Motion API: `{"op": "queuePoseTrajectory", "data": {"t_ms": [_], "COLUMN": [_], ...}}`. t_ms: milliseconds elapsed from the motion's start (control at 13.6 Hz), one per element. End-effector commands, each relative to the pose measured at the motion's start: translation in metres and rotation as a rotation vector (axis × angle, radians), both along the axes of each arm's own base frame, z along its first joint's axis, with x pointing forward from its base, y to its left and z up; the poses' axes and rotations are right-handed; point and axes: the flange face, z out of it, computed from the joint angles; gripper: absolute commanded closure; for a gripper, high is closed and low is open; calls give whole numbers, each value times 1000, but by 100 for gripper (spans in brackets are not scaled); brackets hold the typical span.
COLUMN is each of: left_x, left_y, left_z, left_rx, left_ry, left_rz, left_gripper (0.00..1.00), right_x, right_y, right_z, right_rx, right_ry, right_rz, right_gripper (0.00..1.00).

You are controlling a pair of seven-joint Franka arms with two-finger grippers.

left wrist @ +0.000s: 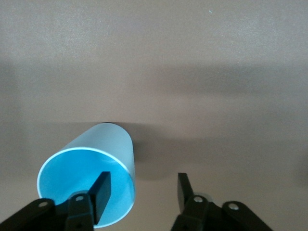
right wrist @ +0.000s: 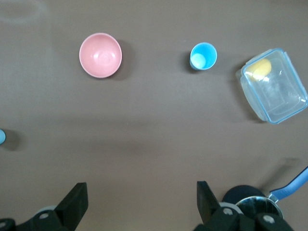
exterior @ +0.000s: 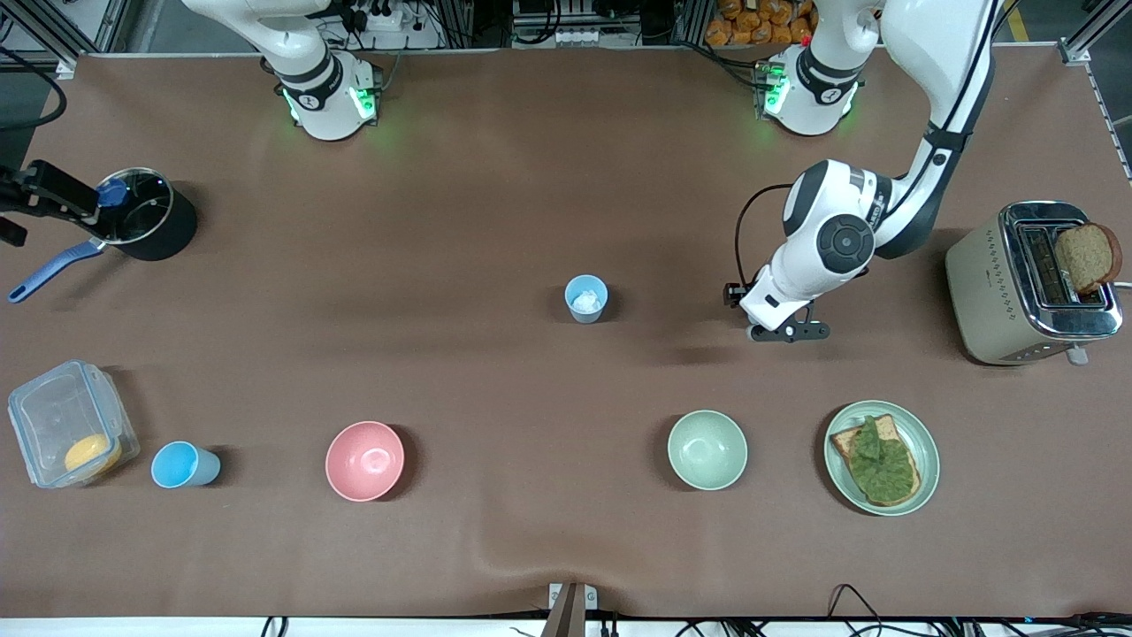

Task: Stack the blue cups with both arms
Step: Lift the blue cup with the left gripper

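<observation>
The paler blue cup [exterior: 585,298], with a white lump inside, stands upright mid-table. My left gripper [exterior: 785,331] is open and hangs low beside it, toward the left arm's end, apart from it. In the left wrist view a blue cup [left wrist: 108,149] shows close by and the left gripper [left wrist: 143,179] is open, with one finger [left wrist: 101,192] in front of the cup's mouth; no lump shows there. The brighter blue cup [exterior: 181,464] [right wrist: 203,56] stands near the front camera at the right arm's end. My right gripper [exterior: 35,195] [right wrist: 140,187] is open and empty, up beside the pot.
A black pot [exterior: 146,226] with a blue handle and a clear box [exterior: 66,425] holding something yellow are at the right arm's end. A pink bowl [exterior: 364,460], a pale green bowl [exterior: 707,449], a plate [exterior: 926,442] with toast and a toaster [exterior: 1017,283] also stand on the table.
</observation>
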Motion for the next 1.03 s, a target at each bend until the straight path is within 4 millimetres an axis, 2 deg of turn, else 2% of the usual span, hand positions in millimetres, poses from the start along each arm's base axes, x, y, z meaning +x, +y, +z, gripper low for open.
{"op": "queuePoseTrajectory", "data": {"t_ms": [0, 73, 220, 440, 587, 733, 953], "left_x": [-4, -7, -7, -8, -11, -10, -7], "left_y": [1, 2, 5, 8, 8, 7, 4], "left_z": [2, 0, -1, -3, -1, 15, 57], "left_rx": [0, 3, 4, 7, 17, 22, 27], "left_ry": [3, 10, 13, 20, 35, 26, 0], "left_rz": [24, 24, 28, 33, 58, 81, 105], "left_gripper": [55, 59, 73, 100, 100, 100, 100], "right_x": [-2, -1, 3, 4, 11, 13, 13], "right_y": [-2, -3, -3, -1, -2, -3, 2], "right_z": [0, 0, -7, -8, -18, -20, -19], "right_rx": [7, 7, 7, 7, 2, 0, -50], "right_ry": [9, 10, 21, 22, 35, 35, 36], "right_rz": [6, 3, 4, 9, 5, 3, 13], "right_gripper": [0, 0, 0, 0, 0, 0, 0]}}
